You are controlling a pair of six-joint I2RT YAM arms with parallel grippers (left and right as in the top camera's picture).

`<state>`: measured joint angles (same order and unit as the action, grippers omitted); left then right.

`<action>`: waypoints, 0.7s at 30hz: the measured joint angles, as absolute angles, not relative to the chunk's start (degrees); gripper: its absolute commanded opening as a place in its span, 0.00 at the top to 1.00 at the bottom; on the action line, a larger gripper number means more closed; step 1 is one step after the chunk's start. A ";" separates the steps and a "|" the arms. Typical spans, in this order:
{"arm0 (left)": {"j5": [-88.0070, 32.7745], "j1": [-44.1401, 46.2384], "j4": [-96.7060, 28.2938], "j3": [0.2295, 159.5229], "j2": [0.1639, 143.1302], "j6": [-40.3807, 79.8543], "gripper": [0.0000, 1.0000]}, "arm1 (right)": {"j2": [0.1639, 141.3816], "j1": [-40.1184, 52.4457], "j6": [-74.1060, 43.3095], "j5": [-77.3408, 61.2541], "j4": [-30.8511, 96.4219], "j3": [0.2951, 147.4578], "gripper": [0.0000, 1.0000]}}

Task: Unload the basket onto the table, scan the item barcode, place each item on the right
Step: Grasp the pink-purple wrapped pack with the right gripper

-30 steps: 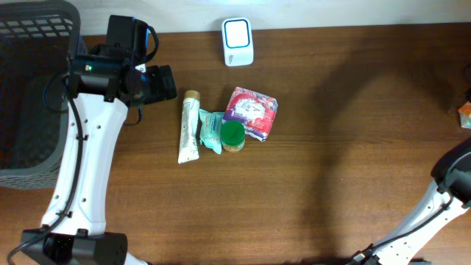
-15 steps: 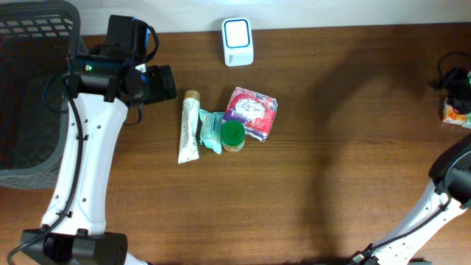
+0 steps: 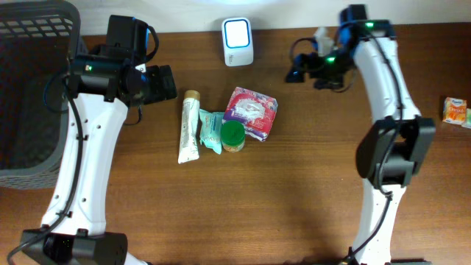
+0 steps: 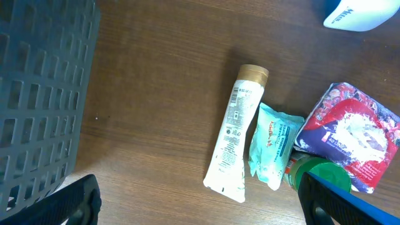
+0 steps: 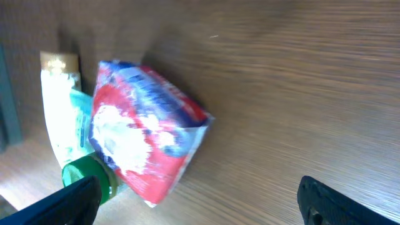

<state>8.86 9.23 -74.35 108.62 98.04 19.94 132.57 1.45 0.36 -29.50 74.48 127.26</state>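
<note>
A white scanner (image 3: pixel 238 41) with a lit blue face stands at the table's back edge. In front of it lie a white tube (image 3: pixel 189 126), a teal pouch (image 3: pixel 211 130), a green-lidded jar (image 3: pixel 233 135) and a red and purple packet (image 3: pixel 252 112), close together. My left gripper (image 3: pixel 163 82) hovers open, left of the tube (image 4: pixel 237 142), holding nothing. My right gripper (image 3: pixel 300 71) is open and empty, right of the scanner and behind the packet (image 5: pixel 144 137). A small orange carton (image 3: pixel 456 110) lies beside another small item at the far right edge.
A dark grey plastic basket (image 3: pixel 29 88) fills the back left corner, next to my left arm. The basket's slatted wall (image 4: pixel 37 94) takes up the left side of the left wrist view.
My right arm has swung from the far right edge to the back middle of the table. Its jaws opened and the orange carton stayed on the table. The left arm is still.
</note>
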 measured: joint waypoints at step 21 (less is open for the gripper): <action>8.86 9.23 -74.32 108.62 98.04 19.94 0.01 | 132.75 16.71 -14.87 -14.66 72.42 114.80 0.02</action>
<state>8.86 9.23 -74.32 108.62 98.04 19.94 132.75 16.71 -14.87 -14.66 72.42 114.80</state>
